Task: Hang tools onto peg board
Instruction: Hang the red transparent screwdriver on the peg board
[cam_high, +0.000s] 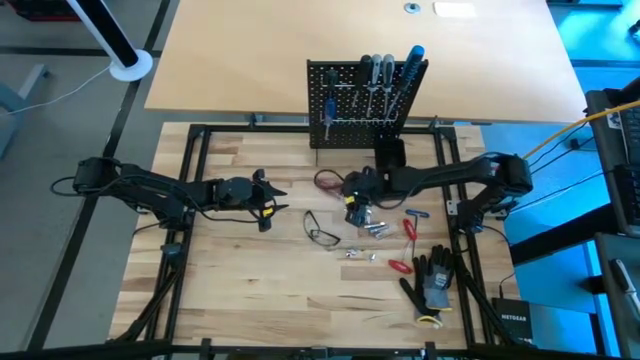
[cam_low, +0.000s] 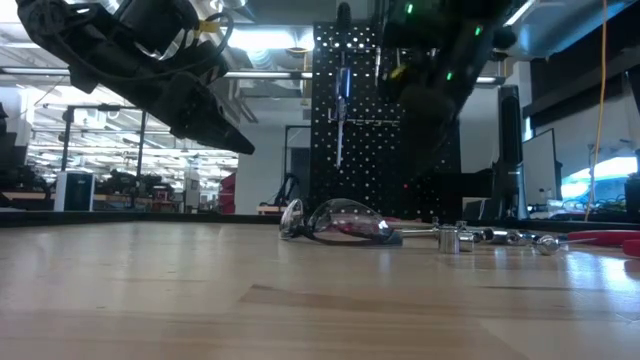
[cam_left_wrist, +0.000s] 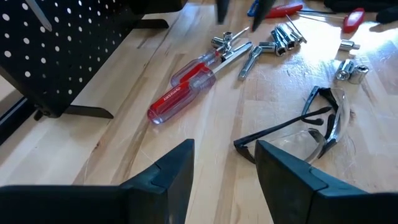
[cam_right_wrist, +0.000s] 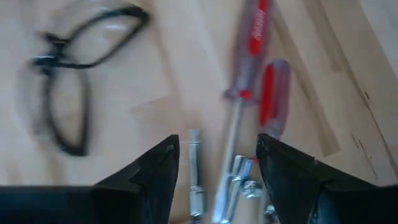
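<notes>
Right gripper (cam_right_wrist: 214, 165): fingers spread apart, nothing between them, poised over the clear red-handled screwdrivers (cam_right_wrist: 252, 43) and metal socket bits (cam_right_wrist: 194, 180) near the middle of the worktop (cam_high: 250, 290).
Left gripper (cam_left_wrist: 224, 168): fingers apart, empty, hanging above the left-centre of the worktop, pointing toward the safety glasses (cam_left_wrist: 311, 124).
Loose tools: two clear red-handled screwdrivers lie side by side just in front of the peg board's foot; more red-handled tools (cam_high: 408, 228) lie toward the right edge.
Peg board (cam_high: 360, 100): upright at the worktop's far edge, centre; several screwdrivers (cam_high: 372, 75) already hang on it.
Gloves (cam_high: 432, 285): black pair near the front right corner.
</notes>
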